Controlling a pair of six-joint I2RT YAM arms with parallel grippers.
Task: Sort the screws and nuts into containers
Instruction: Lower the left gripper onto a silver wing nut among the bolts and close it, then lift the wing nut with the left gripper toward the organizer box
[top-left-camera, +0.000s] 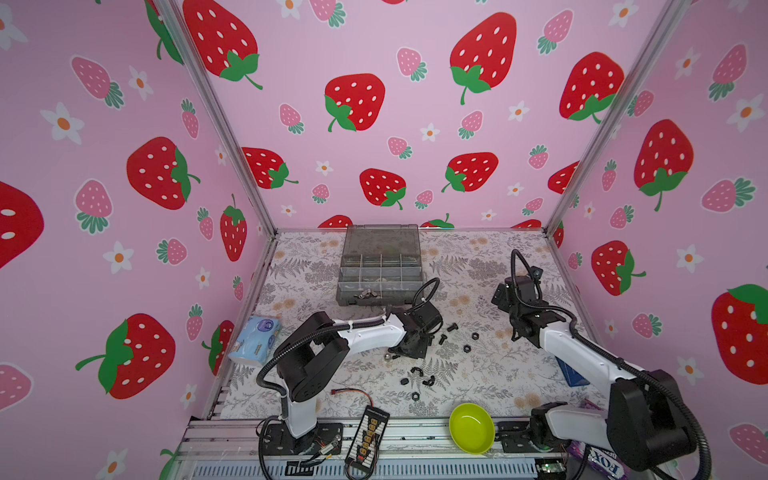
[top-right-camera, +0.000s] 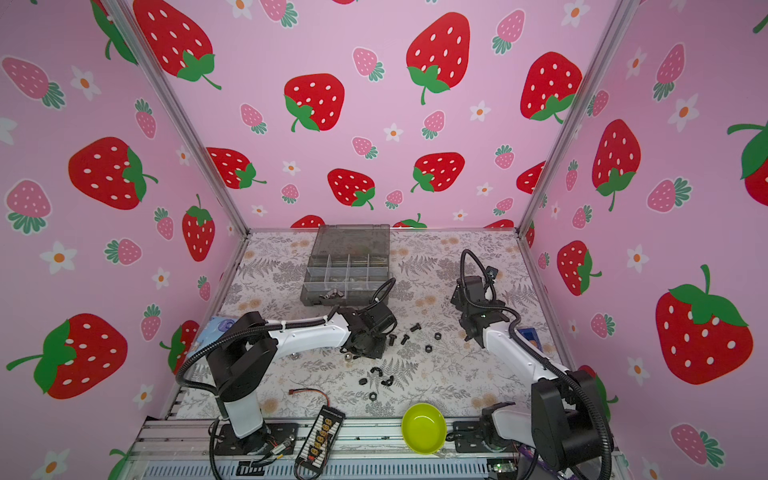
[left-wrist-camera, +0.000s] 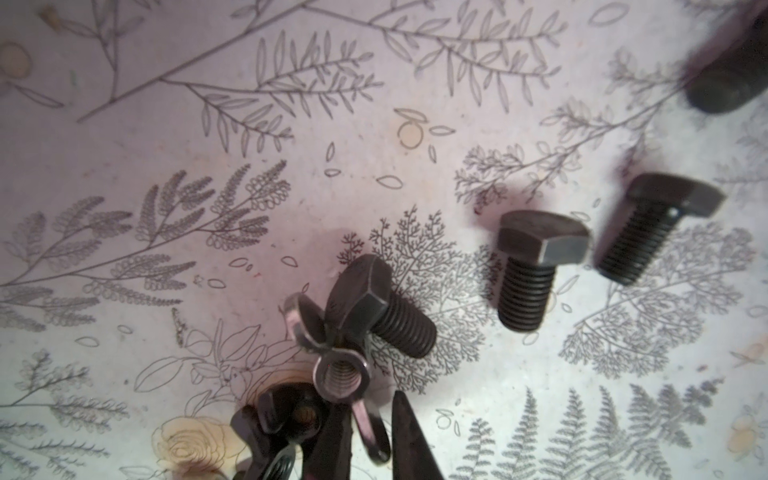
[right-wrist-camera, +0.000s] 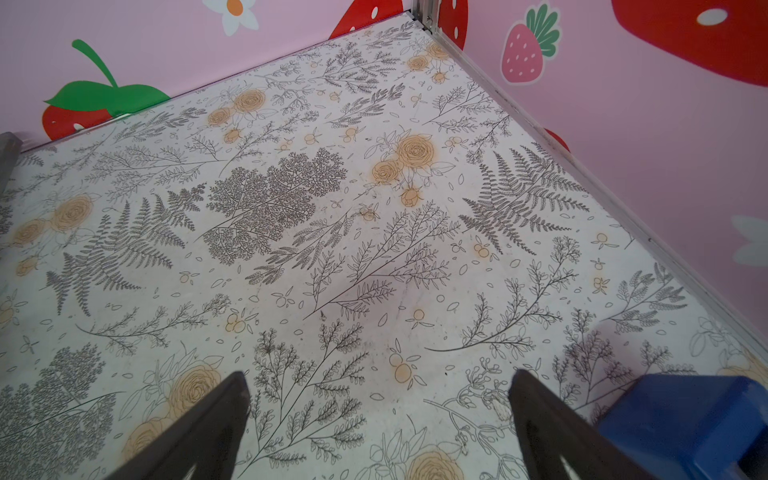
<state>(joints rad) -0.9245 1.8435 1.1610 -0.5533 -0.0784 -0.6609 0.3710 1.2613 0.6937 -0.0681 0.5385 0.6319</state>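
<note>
Silver wing nut (left-wrist-camera: 340, 376) between left pincer's closing fingers, touching screw (left-wrist-camera: 376, 316).

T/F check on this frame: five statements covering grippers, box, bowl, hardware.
1. Right gripper is open, holding nothing. True.
2. The organizer box is shut. False: its lid stands open.
3. Left gripper is closing on a wing of the silver wing nut. True.
4. The green bowl holds nuts. False: it is empty.
5. All black bolts are boxed. False: several lie on the table.
</note>
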